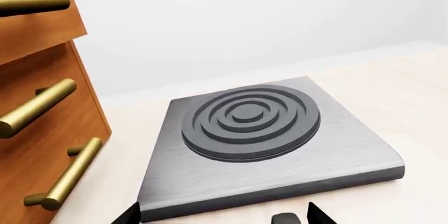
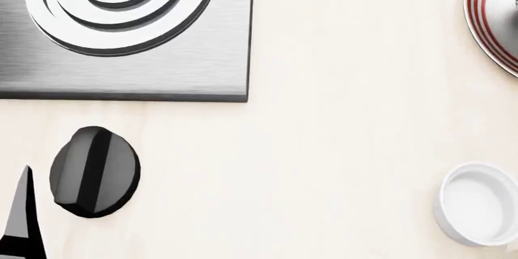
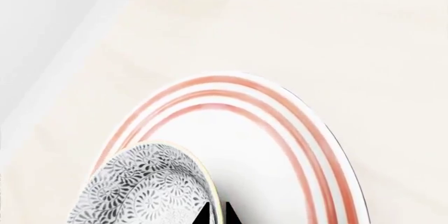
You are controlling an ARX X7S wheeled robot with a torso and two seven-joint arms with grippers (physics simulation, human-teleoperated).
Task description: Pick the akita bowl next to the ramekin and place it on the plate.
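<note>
Right wrist view: the akita bowl [image 3: 150, 187] fills the lower part of the picture, its grey flower pattern facing the camera, over the near side of the plate [image 3: 280, 182].
Plate: white with thin red rings round the rim, lying flat on the pale tabletop [image 3: 315, 30]; in the head view only its edge [image 2: 494, 16] shows at the far right.
Right claw: a dark tip [image 3: 213, 214] sits against the bowl's rim; both fingers are not in sight, so whether it is clamped on the bowl cannot be told.
Contact: whether the bowl touches the plate or hangs above it cannot be told.
Ramekin: plain white cup [image 2: 479, 203] at the right edge of the head view, near side, well apart from the plate.
Left claw: two dark tips stand apart [image 1: 220, 216] in the left wrist view, with nothing between them.
Burner: grey slab with raised rings [image 1: 248, 121], beside wooden drawers with brass handles [image 1: 42, 129].
Knob: black dial [image 2: 94, 172] on the tabletop just in front of the burner.
</note>
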